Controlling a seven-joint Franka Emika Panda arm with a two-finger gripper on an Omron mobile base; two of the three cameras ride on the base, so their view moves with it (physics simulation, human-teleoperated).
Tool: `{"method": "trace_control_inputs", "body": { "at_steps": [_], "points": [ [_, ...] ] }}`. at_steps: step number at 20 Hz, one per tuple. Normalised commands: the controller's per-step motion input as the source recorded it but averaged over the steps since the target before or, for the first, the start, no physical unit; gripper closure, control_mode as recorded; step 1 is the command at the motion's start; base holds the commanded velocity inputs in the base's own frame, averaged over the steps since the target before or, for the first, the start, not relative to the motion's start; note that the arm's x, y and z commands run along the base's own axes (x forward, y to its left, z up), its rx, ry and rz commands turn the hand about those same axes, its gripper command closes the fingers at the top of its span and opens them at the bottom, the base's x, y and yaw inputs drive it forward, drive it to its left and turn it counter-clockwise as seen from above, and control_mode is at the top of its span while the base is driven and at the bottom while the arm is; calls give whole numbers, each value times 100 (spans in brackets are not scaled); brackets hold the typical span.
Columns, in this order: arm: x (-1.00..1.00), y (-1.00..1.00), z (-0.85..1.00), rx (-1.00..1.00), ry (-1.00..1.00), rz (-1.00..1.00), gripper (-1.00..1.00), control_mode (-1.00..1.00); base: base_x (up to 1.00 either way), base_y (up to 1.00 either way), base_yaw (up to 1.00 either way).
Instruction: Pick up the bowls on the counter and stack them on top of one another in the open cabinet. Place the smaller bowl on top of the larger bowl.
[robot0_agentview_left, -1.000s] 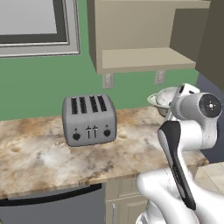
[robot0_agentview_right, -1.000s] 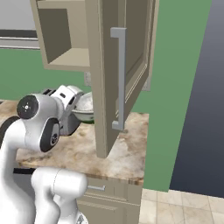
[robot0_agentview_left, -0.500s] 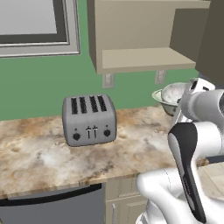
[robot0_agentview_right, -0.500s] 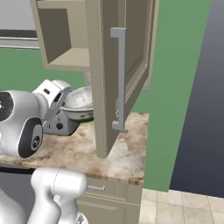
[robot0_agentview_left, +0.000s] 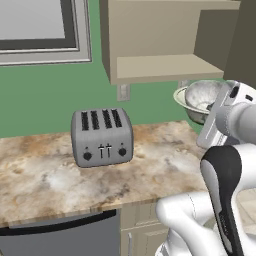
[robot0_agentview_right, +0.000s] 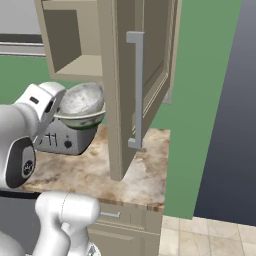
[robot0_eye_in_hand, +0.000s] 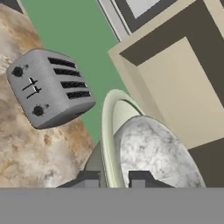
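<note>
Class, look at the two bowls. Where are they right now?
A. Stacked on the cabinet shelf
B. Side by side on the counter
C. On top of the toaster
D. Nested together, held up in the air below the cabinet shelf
D: the smaller bowl sits inside the larger bowl, pinched at the rim by the gripper, clear of the counter and below the open cabinet shelf.

At the right edge, the larger bowl with the smaller bowl inside it hangs above the counter, under the open cabinet. A toaster sits mid-frame.

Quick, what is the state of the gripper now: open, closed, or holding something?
Gripper: closed on the rim of the pale green-cream round bowl, with the greyish-white mottled bowl nested inside.
</note>
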Motion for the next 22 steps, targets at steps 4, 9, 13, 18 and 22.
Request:
{"method": "trace_control_inputs", "body": {
  "at_steps": [4, 9, 13, 18, 22],
  "points": [
    [-14, 3, 40, 0, -10, 4, 100, -100, 0, 0, 0],
    [-4, 1, 36, 0, -7, 3, 100, -100, 0, 0, 0],
    [0, 2, 38, 0, -4, 2, 100, -100, 0, 0, 0],
    [0, 5, 42, 0, -4, 2, 100, -100, 0, 0, 0],
    [0, 4, 37, 0, -6, 2, 100, -100, 0, 0, 0]
  ]
}}
